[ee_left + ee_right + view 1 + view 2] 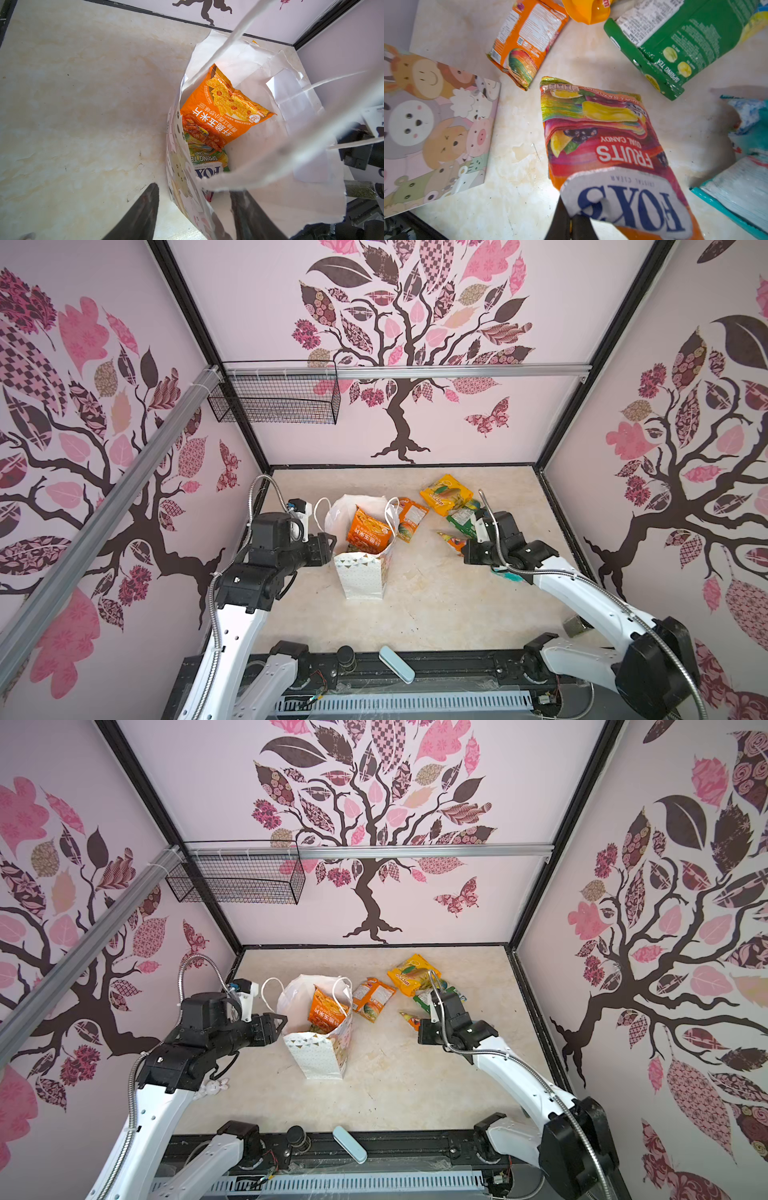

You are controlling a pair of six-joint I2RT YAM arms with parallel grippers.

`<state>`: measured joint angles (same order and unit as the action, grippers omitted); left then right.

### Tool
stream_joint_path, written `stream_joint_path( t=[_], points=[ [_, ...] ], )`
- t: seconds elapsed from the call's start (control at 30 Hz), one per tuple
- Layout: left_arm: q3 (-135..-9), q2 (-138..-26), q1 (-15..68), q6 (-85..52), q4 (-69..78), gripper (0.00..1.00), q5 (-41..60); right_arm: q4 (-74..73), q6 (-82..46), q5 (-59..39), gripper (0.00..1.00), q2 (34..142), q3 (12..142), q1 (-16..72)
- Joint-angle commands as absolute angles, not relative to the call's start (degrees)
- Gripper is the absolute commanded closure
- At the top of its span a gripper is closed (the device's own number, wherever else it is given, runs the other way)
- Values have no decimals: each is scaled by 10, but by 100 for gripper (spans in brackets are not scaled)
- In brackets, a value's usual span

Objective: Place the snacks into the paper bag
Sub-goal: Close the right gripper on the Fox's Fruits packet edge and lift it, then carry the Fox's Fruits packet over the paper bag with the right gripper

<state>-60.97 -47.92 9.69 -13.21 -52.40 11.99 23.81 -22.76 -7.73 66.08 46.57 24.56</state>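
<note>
Right of paper bag [361, 576], right claw [571, 220] clamps FOX'S packet [602, 135] (long axis straight outward); left claw [194, 189] released

- Both top views looked down from high above the paper bag [360, 578], sharing the whole scene.
- Left wrist view peered closely into the bag.
- Right wrist view sat close beside it, catching its printed side.

One paper bag [361, 576], two packets showing inside, orange chips packet [368, 531] and FOX'S spring tea packet [207, 162], five more outside, orange packet [409, 520], yellow packet [444, 494], green packet [685, 47], multicolour FOX'S packet [602, 135], teal packet [508, 575], one wire basket [274, 400] upper left, one pale blue case [397, 664], one jar [345, 657].
</note>
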Motion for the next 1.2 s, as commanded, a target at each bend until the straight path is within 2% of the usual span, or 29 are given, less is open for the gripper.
stream_joint_path(
  t=[0.0,0.9,1.17],
  points=[
    [-620,-481,99,-123,-527,41,116,224,-224,-100,100,625,494,242],
    [-635,-480,99,-127,-533,41,113,298,-203,-282,100,584,682,247],
    [-632,-478,99,-127,-536,41,116,319,-191,-281,100,598,775,300]
  ],
)
